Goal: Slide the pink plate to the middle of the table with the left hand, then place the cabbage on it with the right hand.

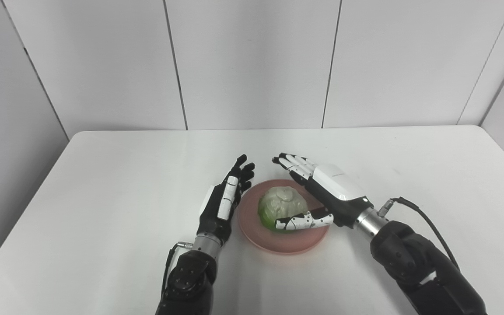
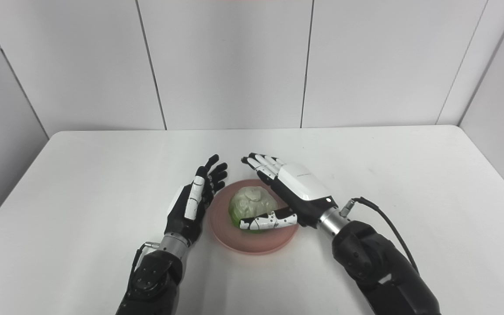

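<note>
Left eye view: the cabbage [image 1: 281, 205] sits on the pink plate [image 1: 278, 244] near the table's [image 1: 103, 197] middle. The right hand [image 1: 322, 190] is spread loose around it, grasping nothing. The left hand [image 1: 223, 201] stands released just beside the plate's left rim.

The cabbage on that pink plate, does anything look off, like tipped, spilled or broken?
Nothing stands out. The cabbage sits whole on the pink plate, which lies flat on the table. The left hand and right hand are open on either side.
</note>
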